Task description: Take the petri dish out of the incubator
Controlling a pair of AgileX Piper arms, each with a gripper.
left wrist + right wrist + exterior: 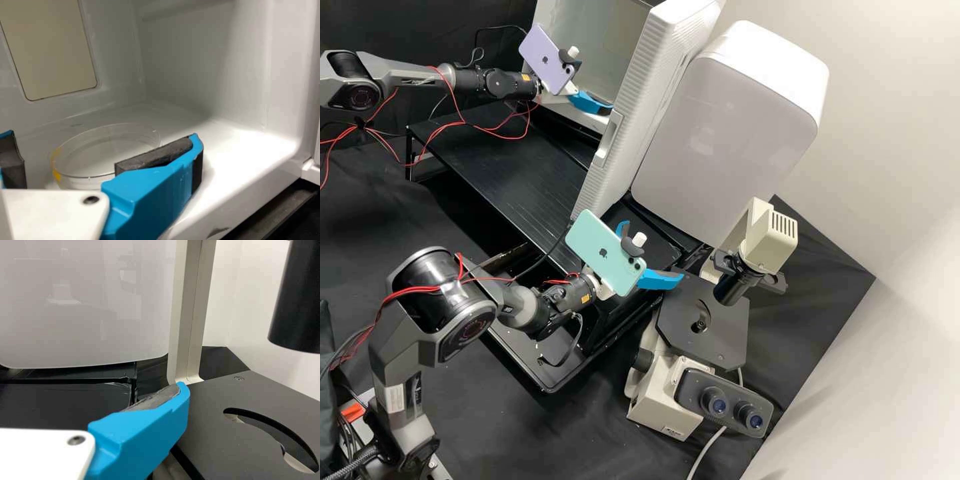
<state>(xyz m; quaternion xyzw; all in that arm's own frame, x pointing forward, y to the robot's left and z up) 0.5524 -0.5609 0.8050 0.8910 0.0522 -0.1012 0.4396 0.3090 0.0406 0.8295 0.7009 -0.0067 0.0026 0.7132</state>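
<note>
Left wrist view: the left gripper (100,150) is inside the incubator (225,75), jaws wide apart and gripping nothing. The dish (95,155), clear with a yellow mark on its rim, lies flat on the white chamber floor between the two fingers. One finger (165,170) covers part of the dish's near rim, so I cannot tell whether its pad touches it. The other finger is cut off at the picture's edge and stands apart from the dish, with a strip of floor showing between them.

High view: the left arm comes in from the far side with a purple phone (547,57) clamped at its wrist. One blue finger shows at the chamber mouth. The dish and the other finger are out of sight.

The right gripper (647,255), below a mint phone (603,250), hangs beside the microscope (693,393), just over the edge of its black stage (703,323). Its blue fingers are apart and hold nothing.

Right wrist view: one finger lies over the stage edge, and the second falls outside the picture. A white box (85,300) with a frosted front stands close behind. A black barrel (297,295) is cut off at the corner.
</note>
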